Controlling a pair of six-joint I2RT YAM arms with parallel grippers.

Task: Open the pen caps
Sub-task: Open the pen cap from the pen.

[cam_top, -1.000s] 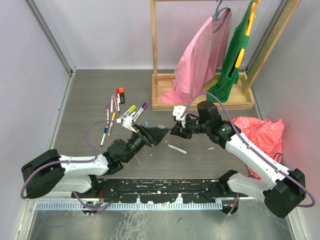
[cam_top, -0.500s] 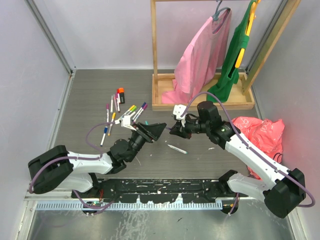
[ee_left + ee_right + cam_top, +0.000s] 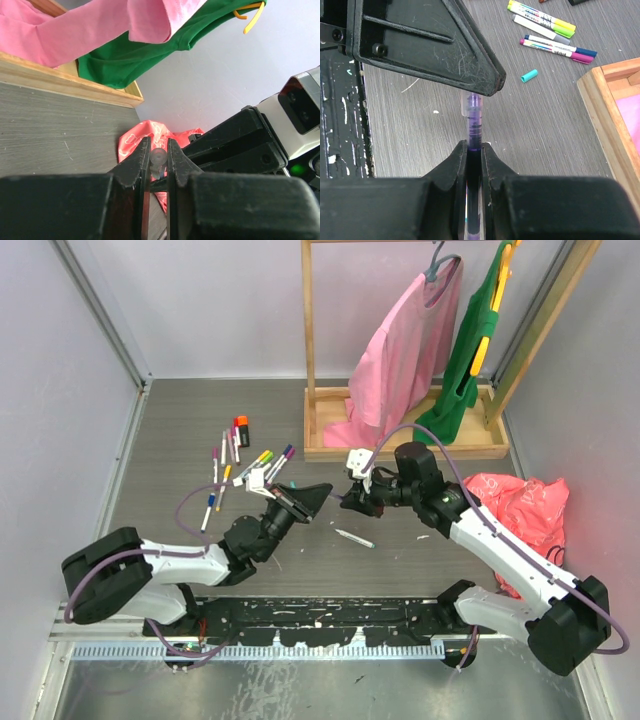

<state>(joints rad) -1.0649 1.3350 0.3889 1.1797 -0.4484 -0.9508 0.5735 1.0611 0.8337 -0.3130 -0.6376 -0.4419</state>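
**Capped pen gripped at both ends, mid-table**

Far left of the grey table (image 3: 170,440): loose scatter of pens (image 3: 225,455) with coloured ends, a chunky orange-and-black marker (image 3: 241,428) at the back of the group.

Left tool (image 3: 159,150) reaches in from the left, raised off the table. Its fingers are pressed together on a clear pen cap (image 3: 158,159); the cap's rounded end shows between the tips.

Just beside it, a teal cap (image 3: 529,75) lies loose on the table.

The held pen (image 3: 474,127), purple inside its barrel, bridges the two tools. The capped end goes into the left tool.

Right tool (image 3: 475,150) is clamped tight on the barrel, fingers flush on both sides.

Below the pair, one pen (image 3: 354,538) lies alone on the table.

Right and rear: wooden rack (image 3: 400,451) with a pink garment (image 3: 405,350) and a green garment (image 3: 470,350) hanging. Red bag (image 3: 515,502) at far right.
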